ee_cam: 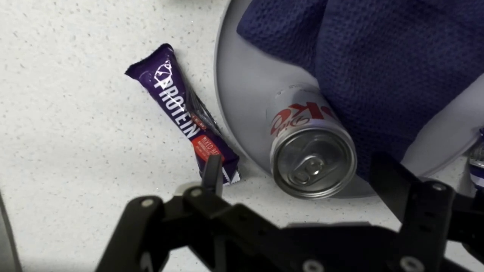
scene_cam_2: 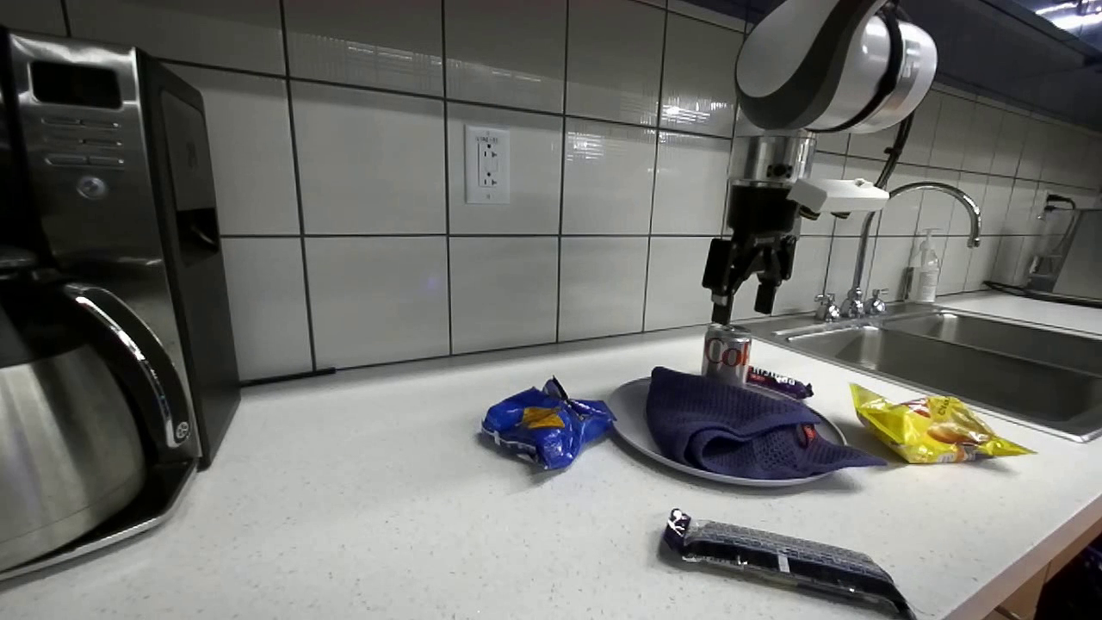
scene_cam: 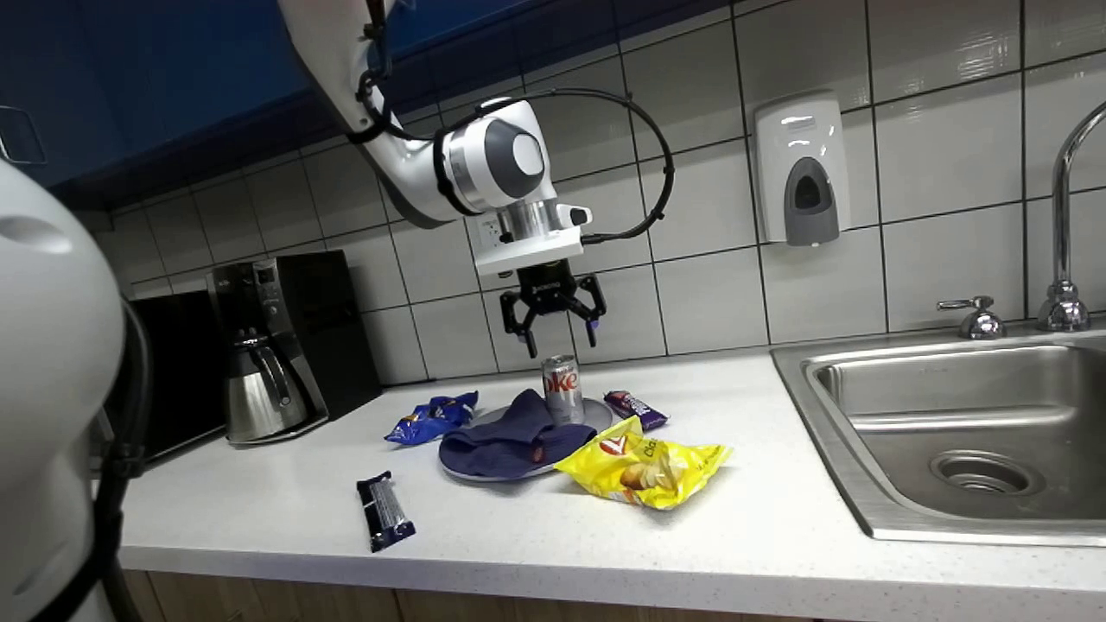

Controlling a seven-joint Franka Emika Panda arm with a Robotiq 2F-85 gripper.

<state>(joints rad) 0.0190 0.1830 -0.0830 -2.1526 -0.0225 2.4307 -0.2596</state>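
My gripper (scene_cam: 562,349) is open and empty, pointing down just above a silver Diet Coke can (scene_cam: 563,395); it also shows in an exterior view (scene_cam_2: 742,313). In the wrist view the can's top (ee_cam: 314,164) lies between the two fingers, apart from both. The can stands upright on a grey plate (ee_cam: 238,87) beside a crumpled dark blue cloth (ee_cam: 378,68). A purple protein bar (ee_cam: 176,104) lies on the counter next to the plate, partly behind a finger in the wrist view. A yellow chip bag (scene_cam: 648,471) sits at the plate's edge.
A blue snack packet (scene_cam_2: 551,422) and a dark wrapped bar (scene_cam_2: 783,555) lie on the white counter (scene_cam_2: 387,517). A coffee maker (scene_cam: 320,320) stands at one end, a steel sink (scene_cam: 832,441) at the other. A tiled wall (scene_cam: 708,294) with a soap dispenser (scene_cam: 799,130) runs behind.
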